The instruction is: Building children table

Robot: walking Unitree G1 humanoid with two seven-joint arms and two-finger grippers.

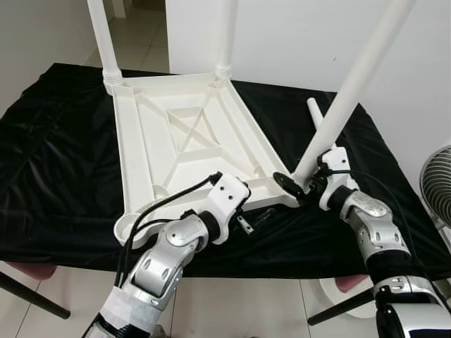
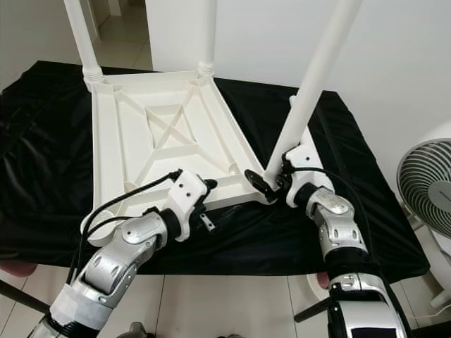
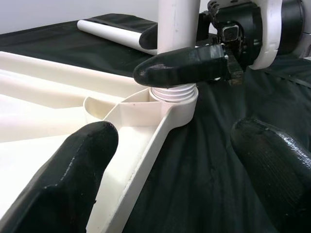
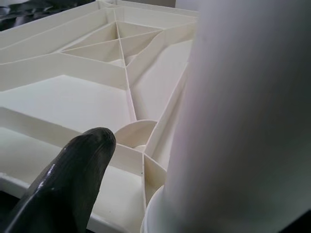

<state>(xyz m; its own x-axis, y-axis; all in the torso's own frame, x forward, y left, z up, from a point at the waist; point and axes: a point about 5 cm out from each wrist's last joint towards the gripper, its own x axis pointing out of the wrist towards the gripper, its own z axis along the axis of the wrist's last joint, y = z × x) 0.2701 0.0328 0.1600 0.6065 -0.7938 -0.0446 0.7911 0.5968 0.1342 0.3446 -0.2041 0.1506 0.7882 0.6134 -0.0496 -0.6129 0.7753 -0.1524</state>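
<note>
A white plastic children's table [image 1: 141,141] lies upside down on a black cloth [image 1: 56,169]. Two white legs [image 1: 102,35] [image 1: 227,35] stand upright in its far corners. A third leg [image 1: 359,77] leans in the near right corner socket [image 3: 175,102], its threaded end at the socket's mouth. My right gripper [image 1: 301,184] is open around the base of this leg, one black finger [image 3: 180,65] lying across it. My left gripper [image 1: 252,220] is open beside the table's near rim, one finger [image 3: 63,179] over the rim and the other over the cloth. A fourth leg [image 1: 315,113] lies loose on the cloth.
The near left corner socket [image 1: 130,225] holds no leg. A white fan [image 1: 437,183] stands on the floor at the right. The cloth's front edge runs just behind my arms, with tiled floor [image 1: 246,310] below. A white wall rises behind the table.
</note>
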